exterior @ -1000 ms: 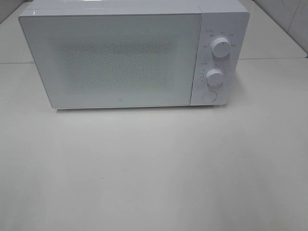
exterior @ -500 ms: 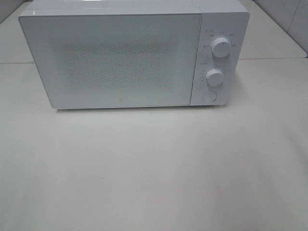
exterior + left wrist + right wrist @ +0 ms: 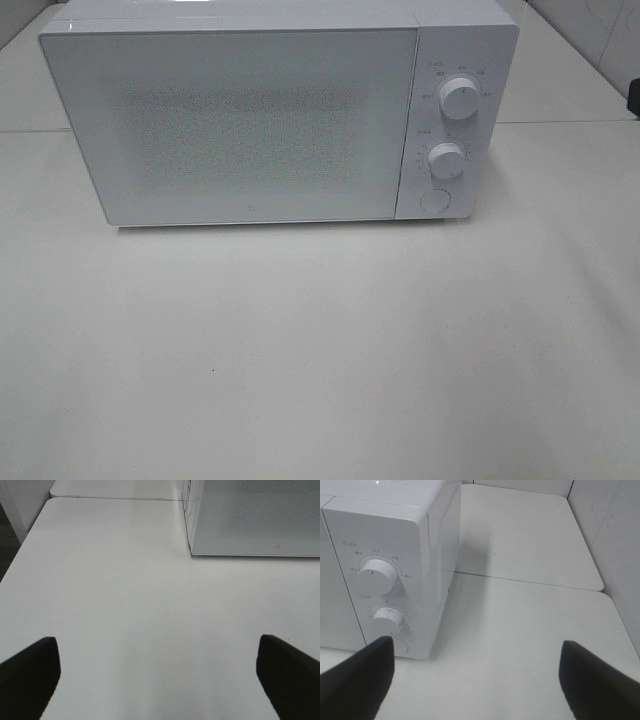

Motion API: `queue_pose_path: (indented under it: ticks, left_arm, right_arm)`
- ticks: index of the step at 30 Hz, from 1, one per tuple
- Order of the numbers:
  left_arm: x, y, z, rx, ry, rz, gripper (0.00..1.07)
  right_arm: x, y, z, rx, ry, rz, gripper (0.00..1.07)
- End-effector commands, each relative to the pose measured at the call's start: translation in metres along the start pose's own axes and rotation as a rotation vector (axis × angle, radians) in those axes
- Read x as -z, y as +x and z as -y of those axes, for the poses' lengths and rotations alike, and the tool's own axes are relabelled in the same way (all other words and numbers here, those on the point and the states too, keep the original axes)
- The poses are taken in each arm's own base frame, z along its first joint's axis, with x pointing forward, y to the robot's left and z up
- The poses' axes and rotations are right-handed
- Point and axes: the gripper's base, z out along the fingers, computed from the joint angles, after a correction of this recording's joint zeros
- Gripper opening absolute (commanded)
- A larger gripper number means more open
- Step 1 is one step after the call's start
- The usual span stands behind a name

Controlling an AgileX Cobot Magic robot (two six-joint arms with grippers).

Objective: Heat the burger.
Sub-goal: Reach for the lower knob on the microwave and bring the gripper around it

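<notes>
We find the boxy white microwave oven [image 3: 250,110] toward the rear edge of the white bench [image 3: 320,350], door shut. Lettering around its round white dials [image 3: 459,100] is too small to read. The left claw [image 3: 160,680] and right claw [image 3: 475,680] stand wide, gripping nothing.

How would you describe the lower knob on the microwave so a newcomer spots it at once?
Start at the white microwave standing at the back of the table. On the narrow control panel right of its door, three round parts stack vertically. The lower knob is the middle one: raised like the upper knob but slightly smaller, above the flat round button.
</notes>
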Motion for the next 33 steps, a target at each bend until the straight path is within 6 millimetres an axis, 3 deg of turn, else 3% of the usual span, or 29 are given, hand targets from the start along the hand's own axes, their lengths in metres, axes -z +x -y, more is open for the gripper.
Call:
queue_pose_path:
  ticks: [1,11,19,33]
  left_arm:
    - [0.001,0.000,0.001,0.005,0.004,0.023,1.00]
    - [0.001,0.000,0.001,0.005,0.004,0.023,1.00]
    - [0.001,0.000,0.001,0.005,0.004,0.023,1.00]
    - [0.001,0.000,0.001,0.006,0.004,0.023,1.00]
  right_arm:
    - [-0.010,-0.002,0.000,0.004,-0.005,0.024,0.80]
    - [-0.031,0.005,-0.004,0.002,-0.023,0.056,0.78]
    - [-0.043,0.026,-0.009,-0.042,-0.047,0.122,0.78]
    - [-0.028,0.071,-0.014,-0.120,-0.032,0.359,0.76]
